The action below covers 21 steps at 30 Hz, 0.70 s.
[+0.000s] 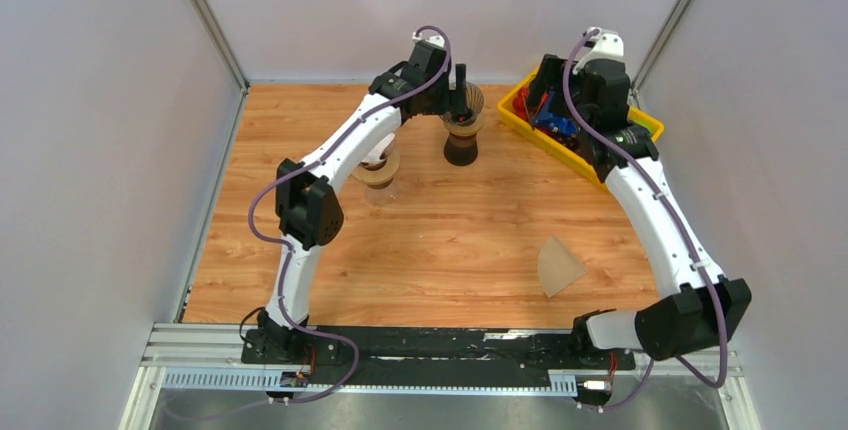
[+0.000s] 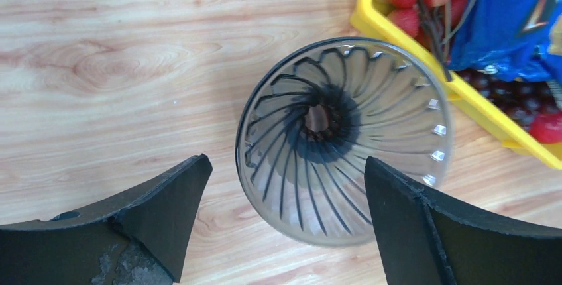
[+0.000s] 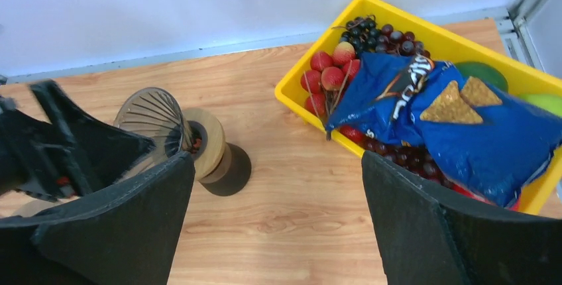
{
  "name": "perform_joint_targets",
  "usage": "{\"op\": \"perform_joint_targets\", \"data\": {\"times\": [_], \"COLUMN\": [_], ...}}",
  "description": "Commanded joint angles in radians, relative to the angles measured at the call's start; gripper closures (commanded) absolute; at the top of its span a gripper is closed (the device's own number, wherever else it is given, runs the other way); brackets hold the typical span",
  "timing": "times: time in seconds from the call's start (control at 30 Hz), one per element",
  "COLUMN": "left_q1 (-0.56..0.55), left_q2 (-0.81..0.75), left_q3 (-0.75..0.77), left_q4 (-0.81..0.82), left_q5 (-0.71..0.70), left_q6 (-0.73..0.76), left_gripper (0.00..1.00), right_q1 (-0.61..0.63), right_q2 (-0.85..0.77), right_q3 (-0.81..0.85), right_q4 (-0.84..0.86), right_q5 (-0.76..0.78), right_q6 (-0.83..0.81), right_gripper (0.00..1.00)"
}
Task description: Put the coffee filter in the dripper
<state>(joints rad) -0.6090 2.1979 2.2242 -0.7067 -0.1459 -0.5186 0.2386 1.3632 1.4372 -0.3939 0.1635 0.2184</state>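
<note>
The coffee filter lies flat on the desk, near the right arm's base and well apart from the dripper. Nothing holds it. The left gripper hovers directly over the glass dripper with its fingers spread wide and empty. The ribbed cone below them has no paper in it. The right gripper hangs over the near edge of the yellow bin of fruit and a blue chip bag, its fingers also wide open and empty.

The likely trouble starts with the pick. The filter is thin paper resting flat on wood, so fingers closing on it may skid it along the desk or crease it rather than lift it. Pressing down hard enough to catch an edge could scrape the fingertips on the desk.

The dripper sits high on a wooden collar over a narrow dark base, so it looks top-heavy. A sideways nudge from the left fingers could tip it.

If the filter arrives folded flat, it may bridge the rim or sit skewed instead of seating in the cone. Both arms meeting over the dripper also risks a collision.
</note>
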Motion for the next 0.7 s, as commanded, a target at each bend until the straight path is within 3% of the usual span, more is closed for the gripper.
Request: {"op": "perform_joint_targets", "data": {"times": [0.0,0.13,0.33,0.53,0.67], "left_q1": [-0.003,-0.003,-0.004,-0.019,-0.047], "left_q2": [-0.138,-0.215,-0.393,-0.676,-0.829], "left_q3": [0.017,-0.054,-0.293,-0.772,-0.994], "left_q4": [0.037,0.077,0.162,0.388,0.517], "left_q5": [0.039,0.065,0.09,0.152,0.227], "left_q6": [0.037,0.056,0.081,0.085,0.075], "left_gripper": [0.01,0.0,0.0,0.0,0.0], "right_q1": [0.0,-0.001,-0.003,-0.002,-0.004], "right_q2": [-0.121,-0.244,-0.482,-0.608,-0.602], "right_q3": [-0.112,-0.294,-0.589,-0.761,-0.857], "right_q4": [0.06,0.059,0.018,-0.157,-0.217], "right_q5": [0.076,0.113,0.115,0.137,0.109], "right_q6": [0.089,0.159,0.312,0.415,0.496], "right_gripper": [0.0,0.0,0.0,0.0,0.0]}}
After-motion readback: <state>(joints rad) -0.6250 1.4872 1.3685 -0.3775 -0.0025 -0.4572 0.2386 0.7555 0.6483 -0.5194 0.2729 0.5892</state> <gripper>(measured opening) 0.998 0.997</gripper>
